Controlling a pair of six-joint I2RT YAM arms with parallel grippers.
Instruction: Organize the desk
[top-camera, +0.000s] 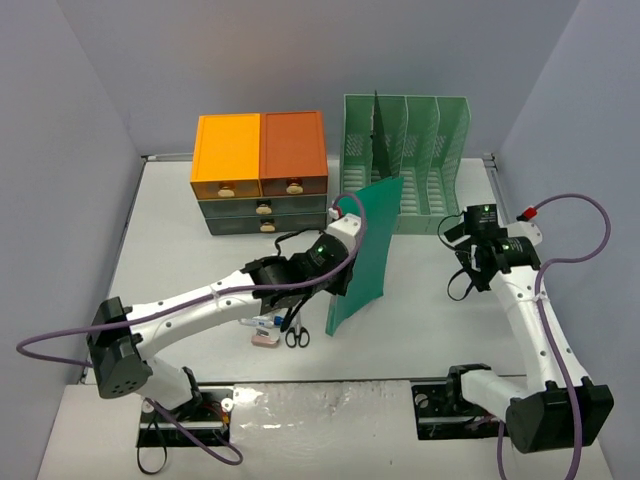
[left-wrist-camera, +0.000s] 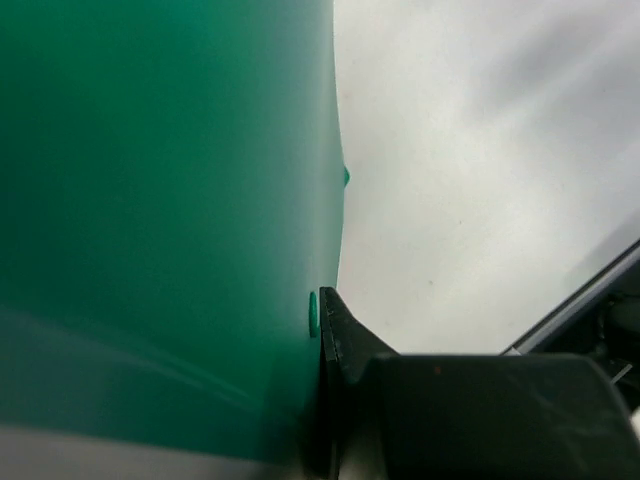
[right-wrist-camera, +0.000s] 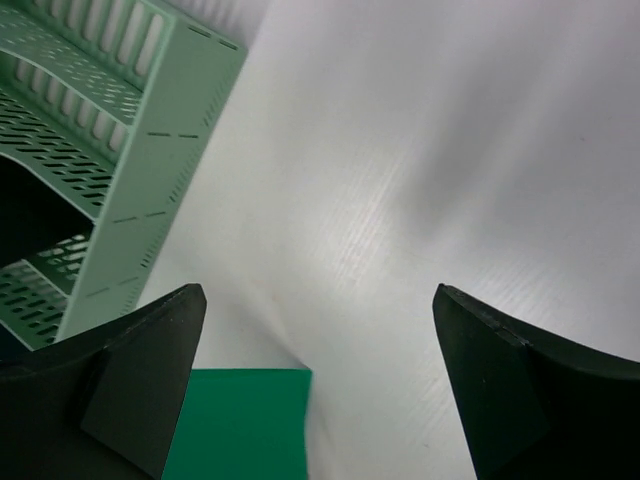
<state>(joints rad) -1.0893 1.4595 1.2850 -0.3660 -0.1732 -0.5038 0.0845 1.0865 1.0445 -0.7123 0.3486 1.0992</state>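
One thin edge-grip | my left pincer (top-camera: 349, 236) clamped on green folder (top-camera: 371, 250), right pincer (right-wrist-camera: 320, 296) apart, empty | folder may twist, slip.

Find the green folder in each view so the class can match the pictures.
Top external: folder at centre, before the rack.
Left wrist: fills the left half.
Right wrist: bottom edge, left of centre.
Shared landmark: the rack, in top and right wrist views.
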